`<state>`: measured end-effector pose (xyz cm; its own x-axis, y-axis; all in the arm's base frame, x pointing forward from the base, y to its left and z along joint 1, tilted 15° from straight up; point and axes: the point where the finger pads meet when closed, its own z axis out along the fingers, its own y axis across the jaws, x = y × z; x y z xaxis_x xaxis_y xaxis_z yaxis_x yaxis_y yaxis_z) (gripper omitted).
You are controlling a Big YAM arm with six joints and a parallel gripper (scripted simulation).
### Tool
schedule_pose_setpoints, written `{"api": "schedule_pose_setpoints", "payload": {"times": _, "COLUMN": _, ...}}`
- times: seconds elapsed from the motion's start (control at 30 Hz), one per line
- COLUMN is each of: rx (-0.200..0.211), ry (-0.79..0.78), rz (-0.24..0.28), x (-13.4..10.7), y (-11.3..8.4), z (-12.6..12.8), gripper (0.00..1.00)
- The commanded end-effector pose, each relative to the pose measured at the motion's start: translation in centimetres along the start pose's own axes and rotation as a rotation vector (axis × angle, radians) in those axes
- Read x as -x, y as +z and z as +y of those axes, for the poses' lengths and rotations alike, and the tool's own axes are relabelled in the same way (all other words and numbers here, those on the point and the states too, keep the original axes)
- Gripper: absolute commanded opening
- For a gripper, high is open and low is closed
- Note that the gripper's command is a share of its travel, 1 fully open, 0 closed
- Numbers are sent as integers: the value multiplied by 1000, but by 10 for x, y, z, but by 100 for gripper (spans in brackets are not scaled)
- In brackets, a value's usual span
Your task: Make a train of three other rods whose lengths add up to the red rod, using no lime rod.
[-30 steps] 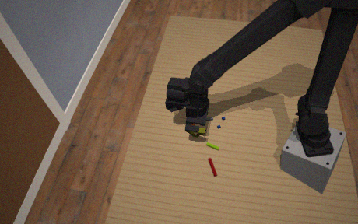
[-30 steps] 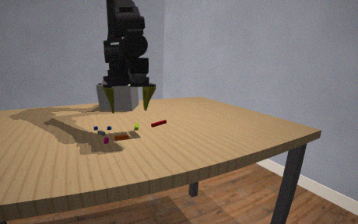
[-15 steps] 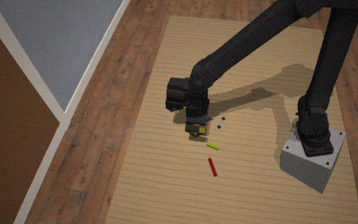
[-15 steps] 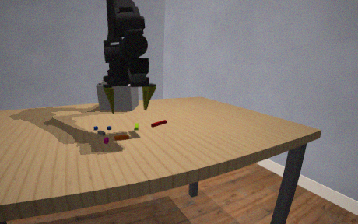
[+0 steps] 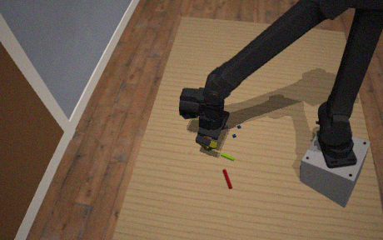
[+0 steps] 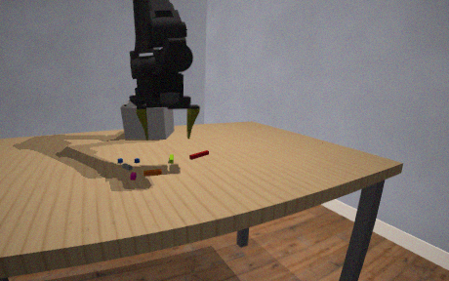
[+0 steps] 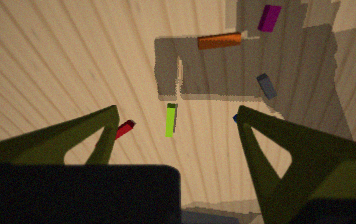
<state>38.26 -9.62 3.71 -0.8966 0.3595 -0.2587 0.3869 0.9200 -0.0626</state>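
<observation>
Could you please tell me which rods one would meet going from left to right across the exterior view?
Blue rod, grey rod, magenta rod, second blue rod, orange rod, lime rod, red rod.

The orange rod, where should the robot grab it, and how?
Probably around the middle of the orange rod, from above, one finger on each long side: it lies flat, is long and narrow, and no other rod touches its sides.
</observation>
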Motion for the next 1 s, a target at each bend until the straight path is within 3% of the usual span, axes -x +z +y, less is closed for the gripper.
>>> {"api": "schedule_pose_setpoints", "payload": {"times": 0.0, "rx": 3, "ry": 131, "rz": -31, "x": 2, "y": -7, "z": 8, "gripper": 100}}
{"api": "schedule_pose_setpoints", "payload": {"times": 0.97, "rx": 11, "ry": 720, "rz": -24, "x": -20, "y": -5, "z": 34, "gripper": 100}}
